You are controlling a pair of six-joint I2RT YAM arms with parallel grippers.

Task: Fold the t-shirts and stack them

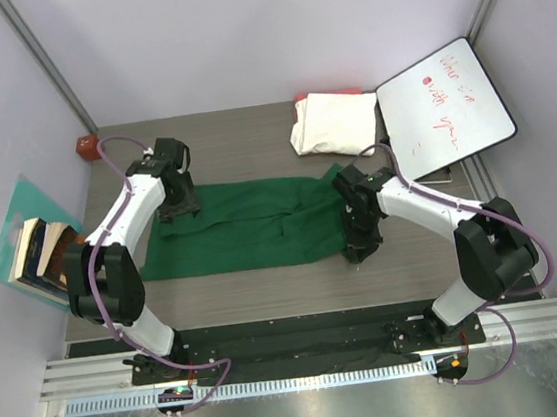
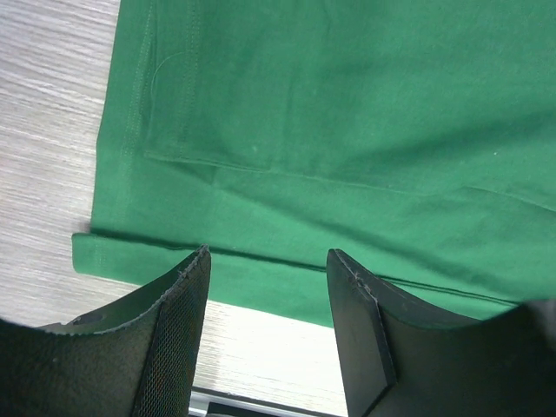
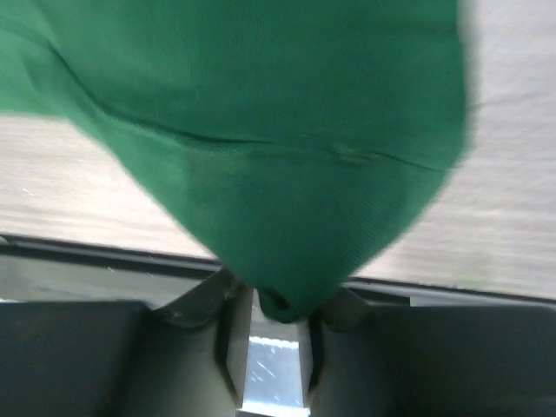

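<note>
The dark green t-shirt lies spread across the middle of the table. My left gripper is open over its far-left edge. In the left wrist view the gripper frames the shirt's hem and bare table, with nothing between the fingers. My right gripper is at the shirt's near-right corner. In the right wrist view the gripper is opening around a bunched tip of the green shirt. The cream-white folded bundle lies at the back right on a red-pink cloth edge.
A whiteboard with red writing leans at the back right, beside the bundle. Books stand off the table's left side. A small red object sits at the back-left corner. The black rail runs along the near edge.
</note>
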